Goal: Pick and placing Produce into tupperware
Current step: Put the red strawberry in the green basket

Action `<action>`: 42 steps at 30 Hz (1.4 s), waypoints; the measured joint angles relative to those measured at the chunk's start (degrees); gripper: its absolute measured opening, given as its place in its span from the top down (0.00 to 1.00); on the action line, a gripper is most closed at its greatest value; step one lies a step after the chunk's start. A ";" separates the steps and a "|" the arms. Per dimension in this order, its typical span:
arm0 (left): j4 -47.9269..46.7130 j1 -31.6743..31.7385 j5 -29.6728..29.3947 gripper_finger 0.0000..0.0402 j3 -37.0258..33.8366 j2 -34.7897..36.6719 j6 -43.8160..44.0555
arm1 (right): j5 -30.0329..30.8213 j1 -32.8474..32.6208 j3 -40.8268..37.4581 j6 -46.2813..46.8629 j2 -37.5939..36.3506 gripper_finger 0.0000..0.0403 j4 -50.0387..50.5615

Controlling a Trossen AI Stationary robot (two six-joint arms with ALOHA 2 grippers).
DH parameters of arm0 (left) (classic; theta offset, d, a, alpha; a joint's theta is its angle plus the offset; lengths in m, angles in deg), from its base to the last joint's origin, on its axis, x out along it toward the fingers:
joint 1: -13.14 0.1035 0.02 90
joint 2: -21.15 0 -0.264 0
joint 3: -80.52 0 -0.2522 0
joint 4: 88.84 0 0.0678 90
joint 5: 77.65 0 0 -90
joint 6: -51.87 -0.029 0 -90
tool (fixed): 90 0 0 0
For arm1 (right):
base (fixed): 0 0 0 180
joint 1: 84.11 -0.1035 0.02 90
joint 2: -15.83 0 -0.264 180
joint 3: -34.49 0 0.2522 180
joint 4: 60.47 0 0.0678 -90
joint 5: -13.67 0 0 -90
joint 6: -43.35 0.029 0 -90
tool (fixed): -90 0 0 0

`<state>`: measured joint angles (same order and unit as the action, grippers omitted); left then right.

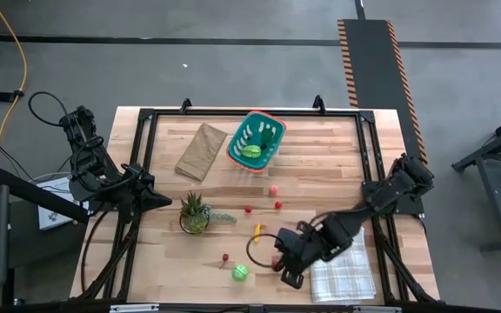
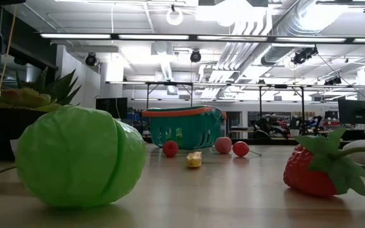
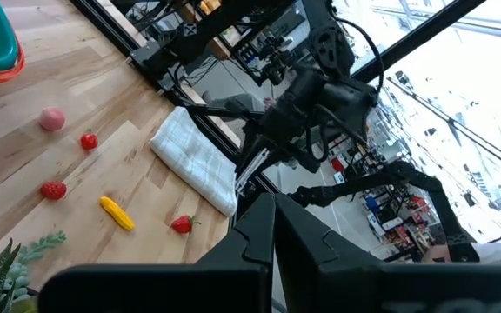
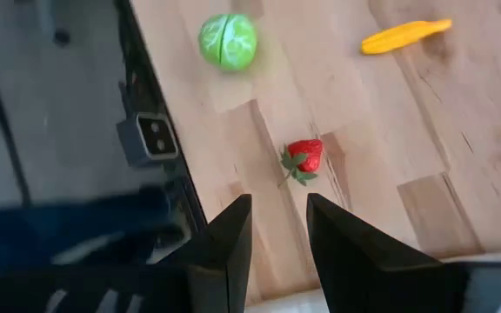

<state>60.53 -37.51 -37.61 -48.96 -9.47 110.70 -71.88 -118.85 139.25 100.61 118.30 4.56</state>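
A red strawberry (image 4: 303,156) is found lying on the desk (image 1: 320,165) near its front edge, just ahead of the right hand (image 4: 278,230), whose fingers are parted with nothing between them. The tupperware (image 1: 257,141) stands well apart, towards the far side, with a green piece already inside. It is judged that the strawberry is the piece to be picked. The hand should be lowered squarely, so that the body, not the leafy cap, is straddled before closing. The left hand (image 3: 272,235) is closed and parked at the desk's left edge.
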 joint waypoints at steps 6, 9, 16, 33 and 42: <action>0.00 0.00 0.01 1.00 0.00 -0.01 0.00 | 3.98 -3.83 0.00 12.08 0.00 0.74 0.28; -0.01 0.01 0.01 1.00 0.00 -0.01 -0.01 | 4.50 -5.45 0.00 17.36 0.00 0.74 0.25; 0.00 0.00 0.01 1.00 0.00 0.00 0.00 | 8.35 -10.64 0.00 27.52 0.00 0.74 -0.11; -0.02 -0.01 0.01 1.00 0.00 -0.01 -0.01 | 16.85 -15.65 0.00 51.66 3.56 0.74 1.94; -0.02 -0.01 0.01 1.00 0.00 -0.01 -0.02 | 16.53 -12.19 0.00 51.93 10.10 0.74 -7.85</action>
<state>60.51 -37.52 -37.60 -48.96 -9.49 110.68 -55.35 -131.04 139.25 152.54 128.41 -3.29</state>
